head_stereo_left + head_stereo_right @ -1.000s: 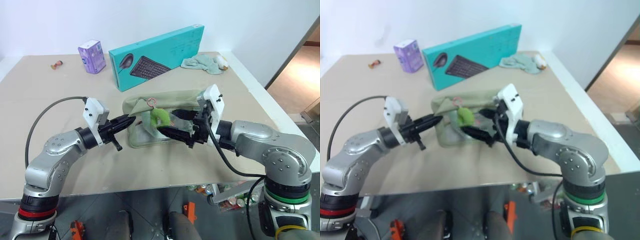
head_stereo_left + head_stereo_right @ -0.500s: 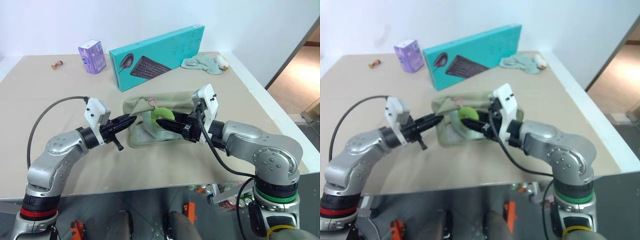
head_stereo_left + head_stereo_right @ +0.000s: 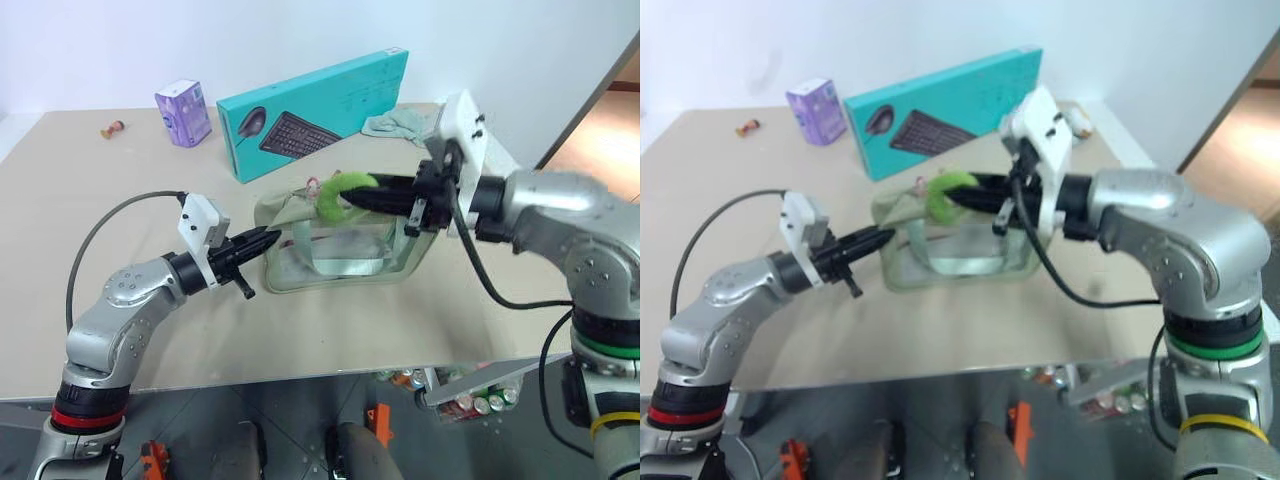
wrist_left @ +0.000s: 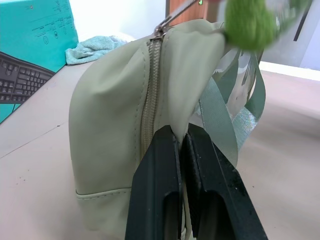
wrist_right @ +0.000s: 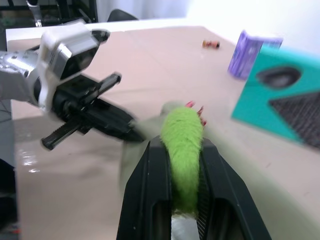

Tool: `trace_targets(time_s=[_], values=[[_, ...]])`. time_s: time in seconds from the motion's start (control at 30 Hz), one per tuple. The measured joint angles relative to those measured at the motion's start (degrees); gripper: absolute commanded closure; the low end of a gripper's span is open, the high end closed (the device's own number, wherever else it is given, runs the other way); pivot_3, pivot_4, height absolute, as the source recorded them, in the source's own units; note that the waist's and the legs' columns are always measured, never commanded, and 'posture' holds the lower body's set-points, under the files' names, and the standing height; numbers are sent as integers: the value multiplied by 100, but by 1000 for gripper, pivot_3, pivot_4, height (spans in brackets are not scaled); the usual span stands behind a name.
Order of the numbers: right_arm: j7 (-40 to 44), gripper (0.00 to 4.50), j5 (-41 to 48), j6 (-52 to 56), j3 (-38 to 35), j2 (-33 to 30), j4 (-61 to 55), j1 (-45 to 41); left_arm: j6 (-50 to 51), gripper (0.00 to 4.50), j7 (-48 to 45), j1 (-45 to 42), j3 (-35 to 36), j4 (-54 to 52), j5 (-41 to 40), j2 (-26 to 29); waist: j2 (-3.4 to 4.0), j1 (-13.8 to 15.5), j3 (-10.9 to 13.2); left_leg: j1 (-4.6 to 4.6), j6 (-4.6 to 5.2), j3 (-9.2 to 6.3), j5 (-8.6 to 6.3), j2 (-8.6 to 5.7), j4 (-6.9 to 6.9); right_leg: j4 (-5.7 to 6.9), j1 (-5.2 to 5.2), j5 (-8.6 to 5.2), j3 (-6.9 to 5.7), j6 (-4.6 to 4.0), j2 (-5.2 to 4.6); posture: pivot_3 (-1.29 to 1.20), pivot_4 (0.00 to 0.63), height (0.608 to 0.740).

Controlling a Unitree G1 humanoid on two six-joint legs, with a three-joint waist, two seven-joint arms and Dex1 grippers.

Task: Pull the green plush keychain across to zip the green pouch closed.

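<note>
The green pouch (image 3: 345,255) stands on the table, its top pulled up, with clear sides and a strap showing. My left gripper (image 3: 268,238) is shut on the fabric at the pouch's left end, just beside the zipper (image 4: 150,85). The green plush keychain (image 3: 340,192) hangs above the pouch's top near its left end, on a pink clasp. My right gripper (image 5: 180,145) is shut on it, the fuzzy charm squeezed between both fingers (image 5: 150,175). That gripper (image 3: 352,203) reaches in from the right, above the pouch.
A teal keyboard box (image 3: 315,110) lies behind the pouch, with a purple carton (image 3: 183,112) to its left and a small item (image 3: 112,128) further left. A pale teal cloth (image 3: 400,125) lies at the back right. The table's right edge (image 3: 520,190) is close to my right arm.
My right gripper closed on the keychain, then rose, drawing the pouch's top up so that the flattened pouch now stands. The left gripper held its place.
</note>
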Motion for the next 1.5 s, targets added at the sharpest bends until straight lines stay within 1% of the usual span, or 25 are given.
trace_targets(time_s=[0.13,0.33,0.5,0.83,1.0,1.2,1.23,1.27,1.33,1.37,1.5], values=[[768,3947,-738,-908,389,-135,738,-210,-63,4500,12,-26,-30,67,10,-56,0,4,1,-3,1,2,0,-5,1,-2,-2,0,3,1,-4,0,150,740],[1769,3947,-2041,-2757,738,-189,2575,-665,-105,4500,56,-26,-101,47,51,-117,0,14,2,-10,2,10,0,-11,3,-4,-3,0,4,3,-5,0,150,740],[2178,3947,-2467,-3459,745,-185,3317,-1080,-108,4500,91,-25,-220,-46,64,-150,0,8,2,-11,1,10,-1,-8,-7,-4,-6,-3,2,4,0,0,150,740],[2525,3947,-2756,-4089,645,-159,4027,-1446,-71,4500,182,-41,-236,-68,99,-151,2,9,2,-11,0,14,-1,-9,-9,-4,-7,-6,3,2,-3,0,150,740],[2596,3947,-2890,-4360,393,-265,4354,-1605,87,4500,527,-196,-169,108,103,-309,2,-1,2,-10,0,13,-1,-8,-8,-4,-7,-4,3,2,-1,0,150,740],[2600,3947,-2927,-4376,256,-253,4447,-1653,151,4500,618,-241,-139,141,110,-359,3,-4,3,-10,0,14,-1,-7,-9,-3,-8,0,3,8,1,0,150,740],[2599,3701,-2924,-4362,243,-246,4446,-1651,151,4500,617,-241,-139,141,112,-358,3,-4,3,-10,0,14,-1,-7,-9,-3,-8,1,3,8,0,0,150,740],[2559,3551,-2899,-4244,205,-214,4411,-1626,139,4500,606,-238,-148,141,129,-348,3,-4,3,-10,0,15,-1,-7,-9,-3,-8,0,4,8,0,0,150,740],[2416,3029,-2725,-3736,115,-18,4089,-1324,65,4500,534,-228,-225,114,204,-308,0,-3,1,-6,0,12,-1,-5,-9,-3,-2,2,2,7,0,0,150,740],[2348,2584,-2679,-3537,154,198,3959,-1060,41,4500,523,-211,-239,95,219,-310,3,-4,3,-7,1,13,0,-4,-6,-2,-6,8,6,10,0,0,150,740],[2234,1240,-2623,-3178,187,461,3432,-833,15,4500,530,-162,-251,57,223,-328,10,-3,7,-7,2,8,0,-5,-4,0,-6,17,8,26,0,0,150,740]])
